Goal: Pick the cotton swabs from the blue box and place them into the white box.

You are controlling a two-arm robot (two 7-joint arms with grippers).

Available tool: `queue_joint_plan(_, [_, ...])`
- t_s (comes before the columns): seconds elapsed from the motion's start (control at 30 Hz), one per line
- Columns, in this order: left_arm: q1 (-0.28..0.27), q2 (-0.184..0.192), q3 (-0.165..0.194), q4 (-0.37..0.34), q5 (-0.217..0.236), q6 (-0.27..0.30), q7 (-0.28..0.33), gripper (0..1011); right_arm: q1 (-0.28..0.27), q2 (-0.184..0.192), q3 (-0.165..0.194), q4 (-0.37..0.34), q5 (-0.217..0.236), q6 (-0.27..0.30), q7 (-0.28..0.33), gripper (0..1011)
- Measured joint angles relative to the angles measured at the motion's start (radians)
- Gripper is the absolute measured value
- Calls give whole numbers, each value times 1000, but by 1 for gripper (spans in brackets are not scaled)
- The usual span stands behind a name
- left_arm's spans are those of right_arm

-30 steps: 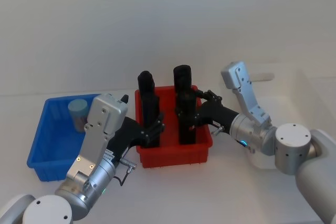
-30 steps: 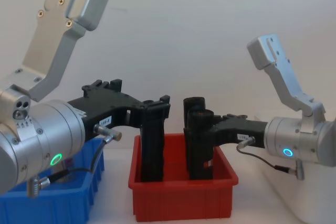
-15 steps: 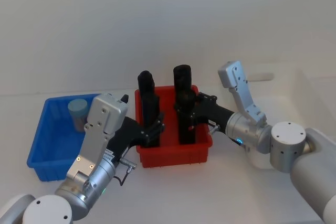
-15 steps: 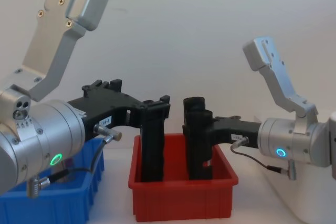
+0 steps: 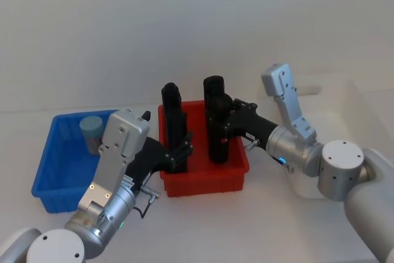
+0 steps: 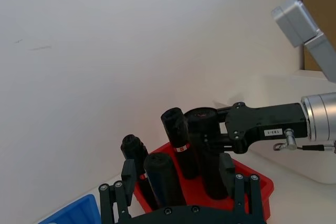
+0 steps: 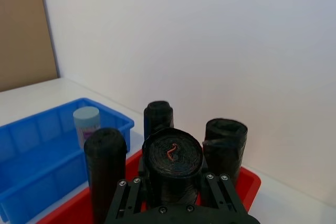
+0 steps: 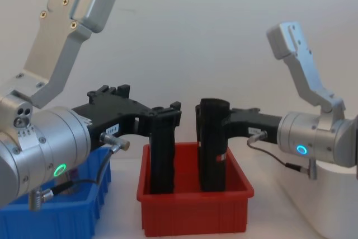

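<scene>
At the far left of the worktop (image 5: pixel 203 226), the blue box (image 5: pixel 56 170) is holding one jar of cotton swabs (image 5: pixel 91 133), standing upright on its pale lid-up axis in the box's far corner. The left tool (image 5: pixel 180 152) is sitting to the right of that jar, reaching over the neighbouring red bin (image 5: pixel 203 180), with its fingers spread on either side of a tall black cylinder (image 5: pixel 173 124); whether they are actually pressing on it cannot be told. So the swabs are lying to the left of this tool, and the left arm is clearly the nearer one.

Further right in the red bin, the right tool (image 5: pixel 223 129) is clamping a second black cylinder (image 5: pixel 215 121), which is standing upright between its fingers; the right wrist view is looking obliquely down on that cylinder's rolled top, with the swab jar (image 7: pixel 86 125) well beyond it in the blue box (image 7: pixel 31 156). At the far right, the white box (image 5: pixel 369 112) is standing behind the right arm, well apart from the jar.

My judgement: the next useful move is depending on a swing leftward, out of the red bin and across to the blue box's far corner, then a top-down approach along the jar's vertical axis. The left arm looks better placed for the pick, while the white box is lying on the right arm's side.
</scene>
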State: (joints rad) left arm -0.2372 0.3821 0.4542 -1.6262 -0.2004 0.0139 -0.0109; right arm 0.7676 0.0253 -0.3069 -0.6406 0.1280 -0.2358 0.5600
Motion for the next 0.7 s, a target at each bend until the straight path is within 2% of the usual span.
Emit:
queue_joint_plan(0.1, [0, 0, 0, 0, 0, 0, 0, 1004, -28, 10, 2, -65, 6, 18, -14, 497])
queue_joint_plan(0.17, [0, 0, 0, 0, 0, 0, 0, 1004, -63, 22, 3, -145, 13, 44, -36, 497])
queue_joint_plan(0.27, [0, 0, 0, 0, 0, 0, 0, 1004, -89, 31, 4, -206, 16, 62, -55, 497])
queue_joint_plan(0.37, [0, 0, 0, 0, 0, 0, 0, 1004, -136, 48, 6, -313, 22, 94, -94, 497])
queue_joint_plan(0.6, [0, 0, 0, 0, 0, 0, 0, 1004, -208, 78, 14, -476, 30, 145, -166, 497])
queue_joint_plan(0.7, [0, 0, 0, 0, 0, 0, 0, 1004, -253, 101, 23, -575, 34, 174, -213, 497])
